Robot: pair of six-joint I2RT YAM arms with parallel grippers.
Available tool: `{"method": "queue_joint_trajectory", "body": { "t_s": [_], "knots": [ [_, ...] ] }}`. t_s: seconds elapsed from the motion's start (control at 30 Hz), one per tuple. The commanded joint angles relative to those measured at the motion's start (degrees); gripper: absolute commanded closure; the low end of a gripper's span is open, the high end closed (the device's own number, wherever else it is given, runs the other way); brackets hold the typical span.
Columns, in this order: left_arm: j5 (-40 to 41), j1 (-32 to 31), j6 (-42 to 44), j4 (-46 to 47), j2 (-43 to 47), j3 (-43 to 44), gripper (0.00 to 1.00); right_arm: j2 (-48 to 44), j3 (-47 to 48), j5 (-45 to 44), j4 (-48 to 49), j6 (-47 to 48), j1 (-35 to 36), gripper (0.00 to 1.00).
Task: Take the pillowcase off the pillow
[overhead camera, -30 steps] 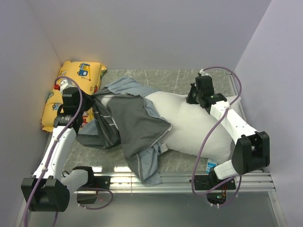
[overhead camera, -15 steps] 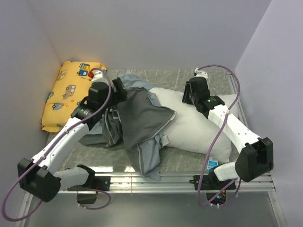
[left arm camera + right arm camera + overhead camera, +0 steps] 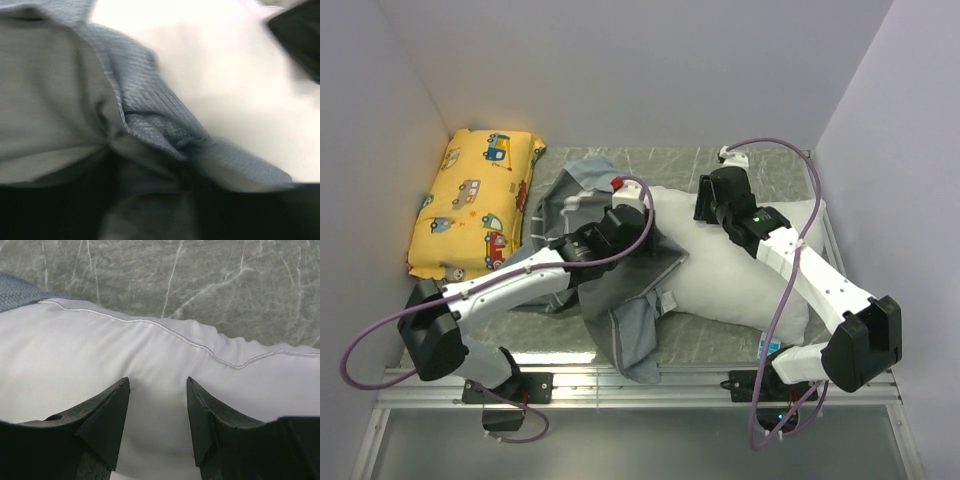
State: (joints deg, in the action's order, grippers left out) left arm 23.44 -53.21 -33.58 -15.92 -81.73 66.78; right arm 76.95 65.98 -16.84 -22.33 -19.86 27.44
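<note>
The white pillow [image 3: 740, 270] lies across the table's right half. The grey pillowcase [image 3: 610, 290] is bunched over its left end, with lighter blue-grey folds hanging toward the front. My left gripper [image 3: 638, 228] hovers over the pillowcase where fabric meets pillow. Its wrist view is blurred: grey pillowcase [image 3: 55, 100], a blue-grey hem and white pillow [image 3: 225, 75] show, but the fingers are lost in dark. My right gripper [image 3: 157, 382] stands open, its tips pressed onto the pillow [image 3: 150, 340] near the back seam, in the top view too [image 3: 708, 200]. A pillowcase corner [image 3: 20, 295] shows at the left.
A yellow cartoon-car pillow [image 3: 475, 200] lies at the far left against the wall. Grey marble tabletop [image 3: 691, 155] shows behind the white pillow. Walls close in on the left, back and right. A metal rail [image 3: 700, 380] runs along the front edge.
My left arm swung from beside the yellow pillow rightward over the pillowcase to the white pillow. My right gripper slid left along the pillow's back edge and opened.
</note>
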Motion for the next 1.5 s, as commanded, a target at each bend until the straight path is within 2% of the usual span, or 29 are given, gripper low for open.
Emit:
{"method": "queue_joint_trajectory", "body": {
  "t_s": [0.0,0.03,0.07,0.13,0.17,0.23,0.27,0.37,0.6,0.73,0.8,0.93,1.0,1.03,1.07,1.1,1.13,1.3,1.47],
  "knots": [
    [7.3,-0.1,-0.4,-3.5,-1.3,2.2,0.50,-1.3,0.3,0.3,-0.3,0.2,1.5,0.43],
    [12.6,-0.1,-1.6,-6.7,-1.8,3.1,0.63,-1.3,-0.1,0.3,-0.2,0.3,1.6,0.43],
    [15.6,0.4,-2.4,-8.6,-1.8,3.3,0.83,-1.2,-0.2,0.1,0.0,0.3,1.7,0.43],
    [18.3,2.3,-4.2,-11.6,0.3,2.7,0.95,-1.2,-0.9,0.1,0.3,0.5,1.7,0.43],
    [17.8,5.8,-4.6,-11.7,1.7,1.9,0.99,-1.0,-0.9,0.1,0.4,0.7,1.7,0.43],
    [15.1,10.6,-5.3,-10.7,7.0,-2.4,0.99,-0.8,-0.9,-0.2,0.1,0.9,1.8,0.43],
    [10.4,15.8,-5.4,-8.4,9.1,-4.3,1.00,-0.8,-1.0,-0.1,0.4,0.9,1.7,0.43],
    [1.5,23.1,-5.5,-2.5,15.7,-11.4,0.99,-1.0,-0.6,1.3,0.7,1.6,2.4,0.43],
    [-5.8,28.8,-6.1,-0.2,17.2,-15.7,0.99,0.7,4.4,0.7,-0.5,6.3,12.4,0.32],
    [-6.6,30.0,-6.4,0.6,15.0,-16.0,0.99,4.4,6.9,-0.1,-0.5,8.5,19.6,0.23],
    [-6.9,30.4,-6.7,1.2,13.5,-15.8,1.00,8.5,7.8,-1.2,-1.1,9.3,23.4,0.21],
    [-8.1,30.4,-7.5,3.1,11.7,-15.8,1.00,17.0,10.7,-2.8,-1.8,9.9,25.3,0.18],
    [-8.0,30.5,-7.9,3.4,10.7,-15.6,0.99,22.3,11.9,-5.2,-4.0,9.6,25.3,0.23],
    [-7.8,30.5,-8.1,3.4,10.4,-15.5,1.00,24.0,13.5,-6.6,-5.2,8.9,24.9,0.35],
    [-7.4,30.7,-8.2,3.4,9.9,-15.2,0.99,26.5,14.3,-9.1,-7.8,8.4,24.9,0.48],
    [-7.3,30.9,-8.5,3.5,9.0,-14.8,1.00,26.9,15.0,-10.0,-8.8,8.0,24.4,0.71],
    [-7.0,31.2,-8.7,3.8,8.5,-14.8,1.00,26.9,14.9,-10.8,-9.2,7.2,24.1,1.00],
    [-5.8,33.4,-12.7,7.7,4.9,-16.3,1.00,17.7,8.9,-8.3,-6.9,4.7,19.6,1.00],
    [-5.2,35.5,-14.6,9.9,0.9,-17.0,1.00,5.6,4.1,-5.9,-5.9,2.4,11.8,1.00]
  ]
}}
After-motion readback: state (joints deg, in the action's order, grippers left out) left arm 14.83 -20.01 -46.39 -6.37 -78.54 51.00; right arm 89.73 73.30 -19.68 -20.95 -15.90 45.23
